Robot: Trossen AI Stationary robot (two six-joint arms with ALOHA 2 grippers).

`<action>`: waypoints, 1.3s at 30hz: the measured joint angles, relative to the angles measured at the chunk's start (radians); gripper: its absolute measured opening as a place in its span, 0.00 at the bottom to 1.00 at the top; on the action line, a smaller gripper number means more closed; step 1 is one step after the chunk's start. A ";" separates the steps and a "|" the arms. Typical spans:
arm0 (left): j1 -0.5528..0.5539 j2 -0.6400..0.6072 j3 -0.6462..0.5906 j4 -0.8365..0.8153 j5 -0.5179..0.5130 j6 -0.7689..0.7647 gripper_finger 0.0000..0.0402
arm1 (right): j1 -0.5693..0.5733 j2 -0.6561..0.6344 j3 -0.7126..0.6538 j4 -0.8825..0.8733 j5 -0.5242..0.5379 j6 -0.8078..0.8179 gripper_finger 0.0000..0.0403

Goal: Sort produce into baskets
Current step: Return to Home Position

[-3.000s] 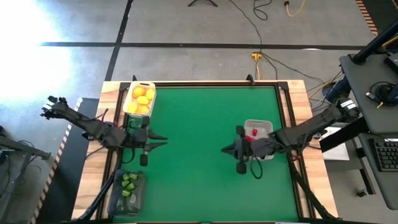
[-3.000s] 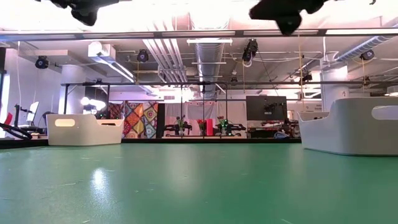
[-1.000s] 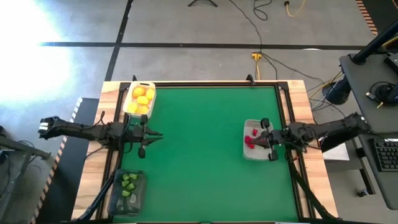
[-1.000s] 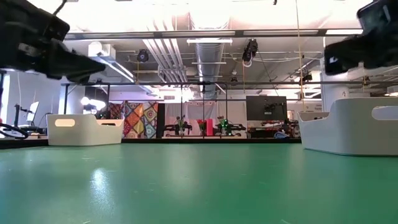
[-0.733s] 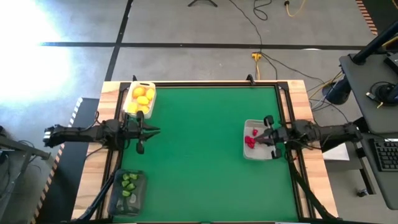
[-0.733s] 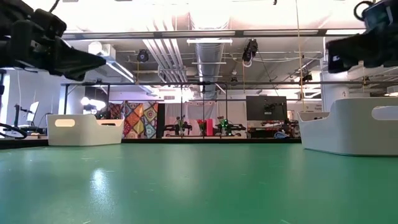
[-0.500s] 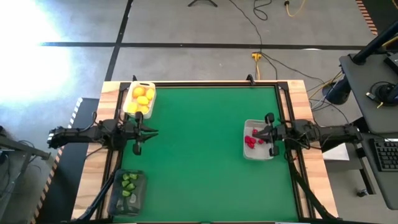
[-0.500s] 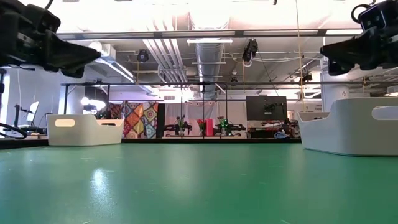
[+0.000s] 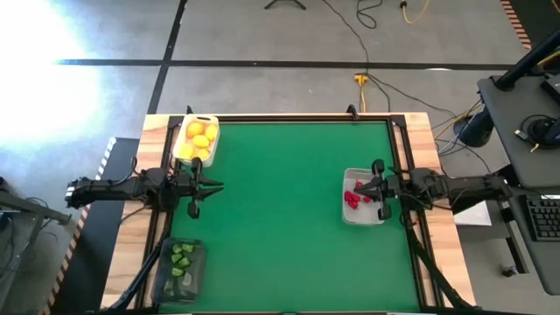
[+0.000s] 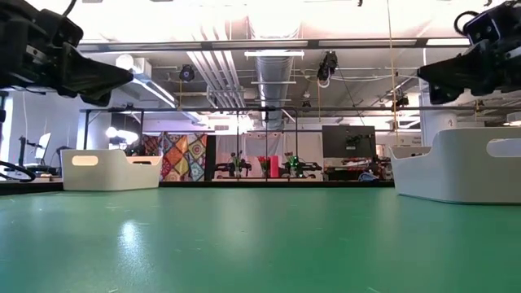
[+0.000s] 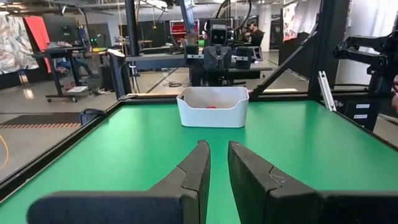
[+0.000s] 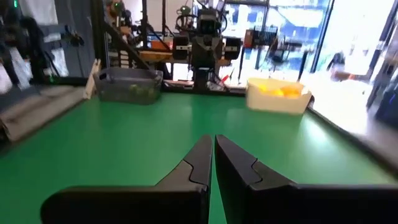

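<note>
The white basket [image 9: 196,138] at the far left holds several yellow fruits [image 9: 199,140]. The pale grey-white basket [image 9: 374,213] at the right holds red pieces [image 9: 353,197]. The dark translucent basket [image 9: 179,269] at the near left holds green pieces [image 9: 182,259]. My left gripper [image 9: 213,185] hovers at the table's left edge between the white and dark baskets, its fingers [image 11: 198,163] all but shut and empty. My right gripper [image 9: 358,187] hovers above the red pieces' basket, shut and empty, as the right wrist view [image 12: 213,144] shows.
The green mat [image 9: 280,210] lies between the baskets with nothing on it. A wooden frame [image 9: 157,122] borders the table. In the low view the two pale baskets [image 10: 110,169] [image 10: 460,167] stand at the far left and the right.
Both arms have drawn back a little toward their own sides of the table. My left gripper has slid toward the left edge and slightly toward the far edge. My right gripper has shifted a little toward the far edge above the red pieces' basket. No produce has moved.
</note>
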 joint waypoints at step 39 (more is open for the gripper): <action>0.000 0.018 -0.001 0.003 -0.002 0.000 0.10 | 0.000 0.014 0.001 0.003 0.000 0.318 0.03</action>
